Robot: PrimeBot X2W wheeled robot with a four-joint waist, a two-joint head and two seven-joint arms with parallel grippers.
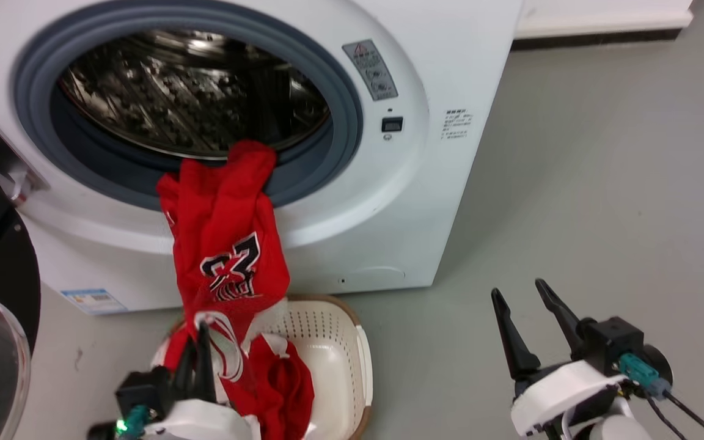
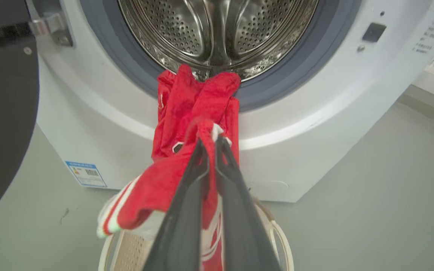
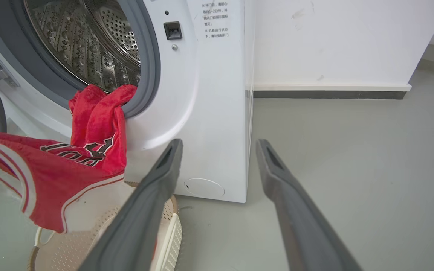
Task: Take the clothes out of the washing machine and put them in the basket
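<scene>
Pinching the white-trimmed hem of a red jersey (image 1: 223, 238) with the left gripper (image 1: 198, 333), over the basket (image 1: 361, 348). Draped down from the grey rim (image 1: 343, 146) of the washing machine (image 1: 401, 201). Holding nothing in the spread right gripper (image 1: 518, 288). Probably light, limp, prone to snagging; best gripped at bunched fabric.

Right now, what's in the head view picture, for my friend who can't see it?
The left claw pinches a red jersey that hangs from the washing machine down to the basket. The right claw hovers open over the floor.
</scene>
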